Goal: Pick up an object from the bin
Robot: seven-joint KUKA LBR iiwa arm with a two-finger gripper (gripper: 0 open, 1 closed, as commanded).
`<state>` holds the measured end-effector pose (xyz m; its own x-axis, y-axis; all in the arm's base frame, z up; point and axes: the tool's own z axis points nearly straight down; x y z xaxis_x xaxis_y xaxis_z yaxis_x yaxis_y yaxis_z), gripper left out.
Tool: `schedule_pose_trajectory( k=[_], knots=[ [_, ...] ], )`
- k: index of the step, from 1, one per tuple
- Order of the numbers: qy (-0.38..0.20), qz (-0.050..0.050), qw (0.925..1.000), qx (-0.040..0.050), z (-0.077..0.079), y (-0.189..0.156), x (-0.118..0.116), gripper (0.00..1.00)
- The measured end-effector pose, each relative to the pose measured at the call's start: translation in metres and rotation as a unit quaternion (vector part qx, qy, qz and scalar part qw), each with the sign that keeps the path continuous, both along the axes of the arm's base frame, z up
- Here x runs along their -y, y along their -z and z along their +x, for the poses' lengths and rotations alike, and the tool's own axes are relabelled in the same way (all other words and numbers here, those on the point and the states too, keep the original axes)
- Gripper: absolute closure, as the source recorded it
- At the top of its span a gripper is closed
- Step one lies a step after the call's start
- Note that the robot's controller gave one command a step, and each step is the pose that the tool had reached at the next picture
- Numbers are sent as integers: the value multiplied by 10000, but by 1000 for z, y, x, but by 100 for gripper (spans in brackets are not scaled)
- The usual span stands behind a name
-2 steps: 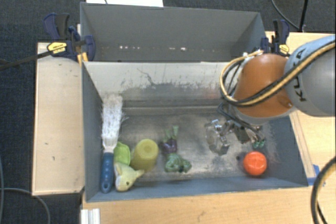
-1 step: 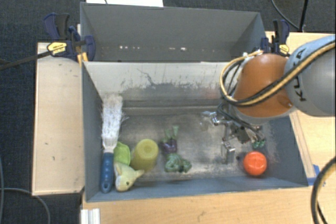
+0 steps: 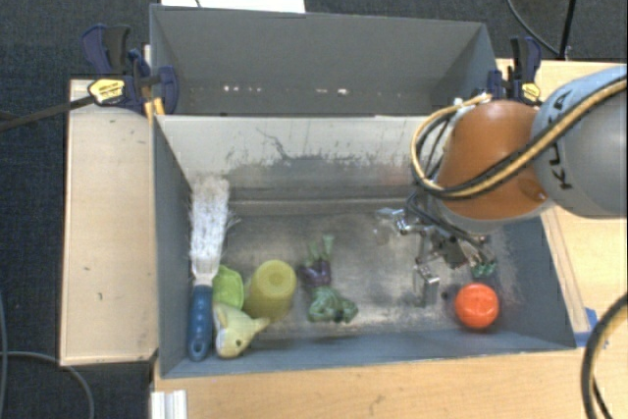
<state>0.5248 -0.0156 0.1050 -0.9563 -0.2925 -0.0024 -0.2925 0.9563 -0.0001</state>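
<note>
My gripper (image 3: 429, 282) hangs low over the right part of the bin floor, under the arm's orange cover. An orange ball (image 3: 477, 305) lies just to its right, near the front right corner, close to the gripper but apart from it. To the left of the gripper lie a small dark green toy (image 3: 332, 308) and, behind that, a small purple and green toy (image 3: 316, 266). Nothing shows held in the gripper.
Along the bin's left side lie a brush with white bristles and a blue handle (image 3: 207, 235), a yellow-green cup (image 3: 271, 288), a light green piece (image 3: 228, 288) and a pale yellow toy (image 3: 235, 335). The arm and its cables cover the back right.
</note>
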Motion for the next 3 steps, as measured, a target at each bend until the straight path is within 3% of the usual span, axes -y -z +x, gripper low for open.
schedule_pose_trajectory(
  k=[1, 2, 3],
  knots=[
    [303, -11, 9995, -1, 5, 9, -31, 0],
    [569, 1, 9984, 2, -33, 19, -91, 0],
    [109, 3, 9999, -11, -22, 15, -89, 0]
  ],
)
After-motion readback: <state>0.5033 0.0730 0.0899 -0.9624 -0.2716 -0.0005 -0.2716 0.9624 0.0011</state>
